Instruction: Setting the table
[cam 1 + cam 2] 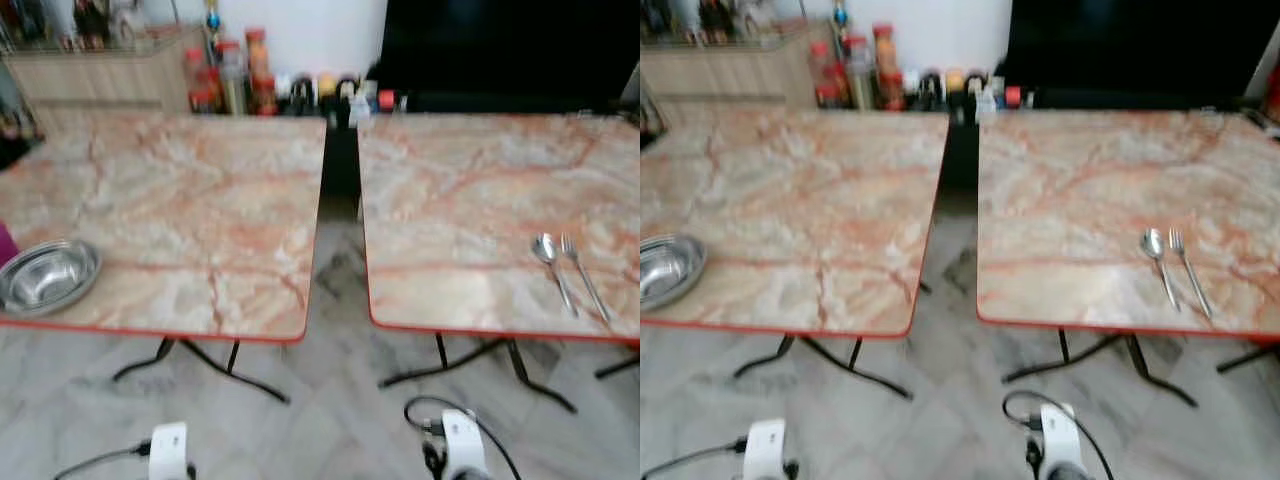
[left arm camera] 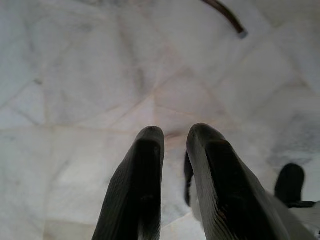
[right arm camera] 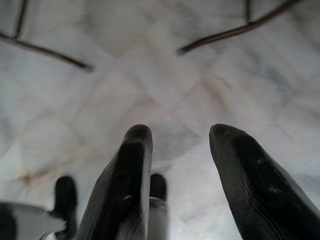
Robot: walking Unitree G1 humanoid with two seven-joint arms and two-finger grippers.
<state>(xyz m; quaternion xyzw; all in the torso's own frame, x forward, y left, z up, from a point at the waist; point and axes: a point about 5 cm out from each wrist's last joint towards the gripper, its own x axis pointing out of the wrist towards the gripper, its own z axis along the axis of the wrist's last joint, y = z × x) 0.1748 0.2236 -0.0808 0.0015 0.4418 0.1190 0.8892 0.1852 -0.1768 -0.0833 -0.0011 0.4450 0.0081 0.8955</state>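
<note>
Bowl (image 1: 45, 275), spoon (image 1: 552, 268) on tables; wrists: floor (image 2: 75, 75)

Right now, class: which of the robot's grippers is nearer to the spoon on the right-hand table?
Right. The right gripper hangs low over the floor, nearer the spoon; the left gripper hangs farther left, toward the bowl's table.

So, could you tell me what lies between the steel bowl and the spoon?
In the left eye view, between steel bowl and spoon: bare marble tabletops and a floor gap.
</note>
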